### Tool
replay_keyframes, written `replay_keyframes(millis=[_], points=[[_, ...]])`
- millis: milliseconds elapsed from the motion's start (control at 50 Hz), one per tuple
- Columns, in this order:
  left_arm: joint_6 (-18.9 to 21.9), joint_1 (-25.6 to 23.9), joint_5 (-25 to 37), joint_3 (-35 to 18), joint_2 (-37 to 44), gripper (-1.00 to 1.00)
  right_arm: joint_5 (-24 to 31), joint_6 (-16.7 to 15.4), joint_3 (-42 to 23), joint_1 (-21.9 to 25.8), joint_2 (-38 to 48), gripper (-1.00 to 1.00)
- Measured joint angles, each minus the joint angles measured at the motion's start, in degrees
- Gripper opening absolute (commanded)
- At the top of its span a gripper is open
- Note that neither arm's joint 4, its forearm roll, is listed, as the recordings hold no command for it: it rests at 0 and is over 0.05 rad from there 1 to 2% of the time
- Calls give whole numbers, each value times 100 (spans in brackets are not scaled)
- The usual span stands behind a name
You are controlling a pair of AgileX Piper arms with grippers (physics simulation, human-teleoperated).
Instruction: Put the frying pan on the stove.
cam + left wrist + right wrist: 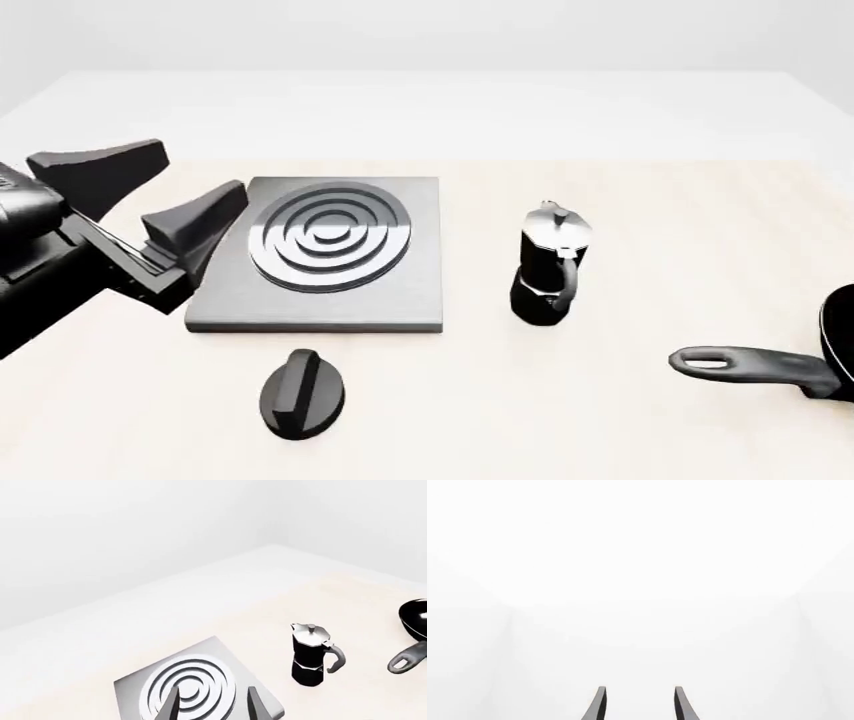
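At about four o'clock on the pale worktop [641, 430], right at its edge in the front view, lies the round black frying pan [841, 340] with its long dark grey handle [747, 365] pointing toward nine o'clock; only a sliver of the bowl shows there. It rests well apart from the flat square grey metal stove [327, 250] with shiny concentric rings, which sits left of centre at about ten o'clock. Between them stands the black-and-silver moka pot [547, 265], upright, and a small black oval knob [303, 393] lies just in front of the stove at seven o'clock.

The left gripper [167, 195] hovers beside the stove's left edge, jaws spread wide and empty. The right gripper [637, 702] sees only blank white; its jaws are parted with nothing between them.

The pan is not yet grasped. Judging by the layout, the right arm is the natural one to take it: close on the handle near the bowl so the pan does not droop, lift clear, and carry it in front of or above the moka pot, since a low sweep could tip that. The left gripper likely ought to clear the burner.
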Motion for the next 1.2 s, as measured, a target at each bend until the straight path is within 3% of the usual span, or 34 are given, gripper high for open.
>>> replay_keyframes(millis=[1200], points=[[96, -1573, -548, -1312, 2116, 100, 181, 51, -445, -12, 0, 100]])
